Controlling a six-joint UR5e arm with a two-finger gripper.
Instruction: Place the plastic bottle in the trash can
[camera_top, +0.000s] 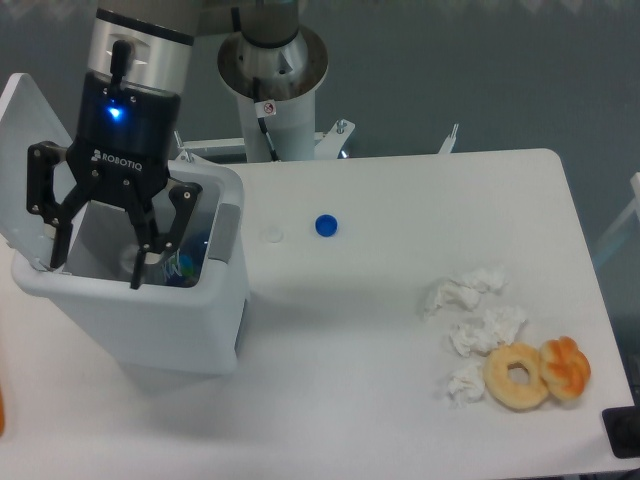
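The trash can (150, 330) is a white bin at the table's left, with its flat lid (28, 140) swung up and back. My gripper (96, 272) hangs over the bin's mouth with its fingers spread wide apart and nothing between them. The plastic bottle (128, 262) shows faintly as a clear round shape down inside the bin, just by the right fingertip (137, 282). It is free of both fingers. A blue-printed packet (181, 268) lies beside it in the bin.
A small blue cap (325, 225) lies on the table right of the bin. Crumpled white tissues (470, 310), a doughnut (517, 376) and an orange pastry (566, 366) sit at the front right. The arm's base column (272, 90) stands behind the table.
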